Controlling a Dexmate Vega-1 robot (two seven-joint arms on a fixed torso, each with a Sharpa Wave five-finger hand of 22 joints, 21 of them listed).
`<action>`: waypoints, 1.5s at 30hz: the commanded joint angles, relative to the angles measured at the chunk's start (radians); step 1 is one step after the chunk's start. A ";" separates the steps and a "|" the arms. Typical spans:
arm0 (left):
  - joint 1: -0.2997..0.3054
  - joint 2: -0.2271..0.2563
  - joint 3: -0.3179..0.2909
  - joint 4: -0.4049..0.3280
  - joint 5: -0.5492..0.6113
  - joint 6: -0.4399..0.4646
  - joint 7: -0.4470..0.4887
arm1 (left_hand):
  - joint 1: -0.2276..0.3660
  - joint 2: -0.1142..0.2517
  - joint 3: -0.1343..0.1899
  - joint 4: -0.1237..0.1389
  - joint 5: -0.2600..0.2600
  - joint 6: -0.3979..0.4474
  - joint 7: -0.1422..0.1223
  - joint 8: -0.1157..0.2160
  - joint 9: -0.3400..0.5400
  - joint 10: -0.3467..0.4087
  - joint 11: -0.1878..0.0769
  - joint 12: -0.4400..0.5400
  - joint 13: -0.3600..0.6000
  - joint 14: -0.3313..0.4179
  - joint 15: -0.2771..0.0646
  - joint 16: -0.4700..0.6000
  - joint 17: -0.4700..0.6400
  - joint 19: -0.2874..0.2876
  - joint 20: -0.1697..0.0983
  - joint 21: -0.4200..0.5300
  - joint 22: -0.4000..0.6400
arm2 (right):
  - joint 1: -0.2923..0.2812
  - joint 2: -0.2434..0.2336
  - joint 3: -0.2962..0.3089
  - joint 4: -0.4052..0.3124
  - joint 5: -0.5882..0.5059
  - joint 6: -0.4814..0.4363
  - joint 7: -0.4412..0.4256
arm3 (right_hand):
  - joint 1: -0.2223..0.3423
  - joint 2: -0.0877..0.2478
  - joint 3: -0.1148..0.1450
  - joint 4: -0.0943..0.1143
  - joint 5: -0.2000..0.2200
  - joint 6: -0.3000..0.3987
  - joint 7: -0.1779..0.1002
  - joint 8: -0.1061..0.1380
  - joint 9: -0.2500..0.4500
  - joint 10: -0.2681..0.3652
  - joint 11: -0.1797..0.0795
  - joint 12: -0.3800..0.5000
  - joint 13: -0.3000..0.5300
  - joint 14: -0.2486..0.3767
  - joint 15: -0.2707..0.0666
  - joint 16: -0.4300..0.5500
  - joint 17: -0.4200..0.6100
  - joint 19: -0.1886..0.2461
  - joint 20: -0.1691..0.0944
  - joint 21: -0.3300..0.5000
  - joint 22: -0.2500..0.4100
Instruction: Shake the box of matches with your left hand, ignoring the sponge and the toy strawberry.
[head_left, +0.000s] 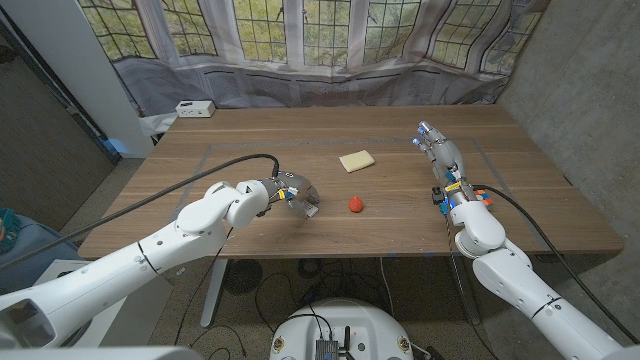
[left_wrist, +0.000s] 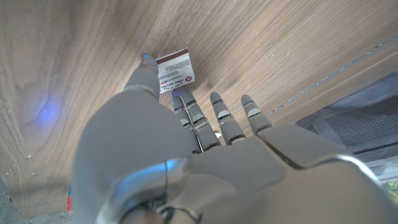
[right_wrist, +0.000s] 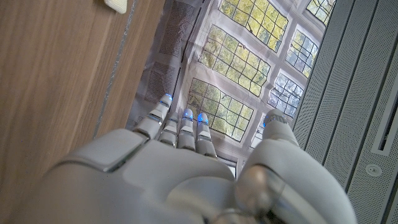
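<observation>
The box of matches (left_wrist: 175, 71) is small and white with a red-printed label, and it lies on the wooden table (head_left: 400, 215). My left hand (head_left: 288, 193) reaches over it at the table's front middle. In the left wrist view, that hand (left_wrist: 186, 155) has its fingers stretched out and apart. The thumb tip and one fingertip (left_wrist: 185, 96) are at the box's near edges, and no grip on it shows. In the head view the box (head_left: 312, 210) peeks out as a white bit under the fingers. My right hand (head_left: 443, 160) is held in the air above the table at the right, fingers extended, holding nothing.
A red toy strawberry (head_left: 356, 204) sits just right of my left hand. A yellow sponge (head_left: 356, 160) lies farther back at the middle, and its corner (right_wrist: 117, 5) shows in the right wrist view. A white box (head_left: 194, 108) stands at the far left corner. Curtained windows are behind the table.
</observation>
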 joint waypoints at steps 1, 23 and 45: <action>0.015 0.008 -0.010 -0.014 0.019 0.003 0.006 | -0.025 -0.004 -0.007 0.001 0.012 -0.104 0.016 0.001 0.002 -0.113 0.043 -0.004 -0.009 -0.059 -0.023 0.000 0.002 -0.057 0.001 -0.008 0.004 | -0.007 0.003 -0.001 -0.010 -0.005 -0.005 -0.009 | -0.007 0.001 -0.002 0.005 0.000 0.006 0.002 0.005 0.002 0.007 -0.002 0.004 0.003 0.005 0.003 0.009 0.005 0.010 0.001 0.003 0.003; 0.144 0.064 -0.163 -0.092 -0.091 0.037 0.196 | -0.081 -0.001 -0.022 0.021 0.014 -0.113 0.071 0.020 -0.001 -0.138 0.081 0.018 -0.019 -0.061 -0.019 0.014 0.004 -0.053 -0.010 0.009 0.004 | -0.020 -0.003 0.003 -0.034 -0.022 -0.010 -0.023 | -0.008 0.000 -0.002 0.005 0.000 0.007 0.002 0.005 0.002 0.009 -0.004 0.003 0.003 0.005 0.003 0.009 0.005 0.008 0.002 0.002 0.003; 0.298 -0.023 -0.370 0.032 -0.524 -0.209 0.640 | -0.441 0.073 -0.108 0.216 -0.005 -0.172 0.141 0.001 -0.006 -0.213 0.192 0.012 -0.038 -0.102 0.053 0.011 0.015 -0.060 0.003 0.009 0.009 | -0.012 0.004 0.004 -0.025 -0.032 0.004 -0.019 | -0.007 0.001 -0.002 0.005 0.001 0.040 -0.005 0.012 0.005 0.009 -0.006 0.002 0.003 0.003 0.000 0.007 0.004 0.008 0.002 0.002 0.003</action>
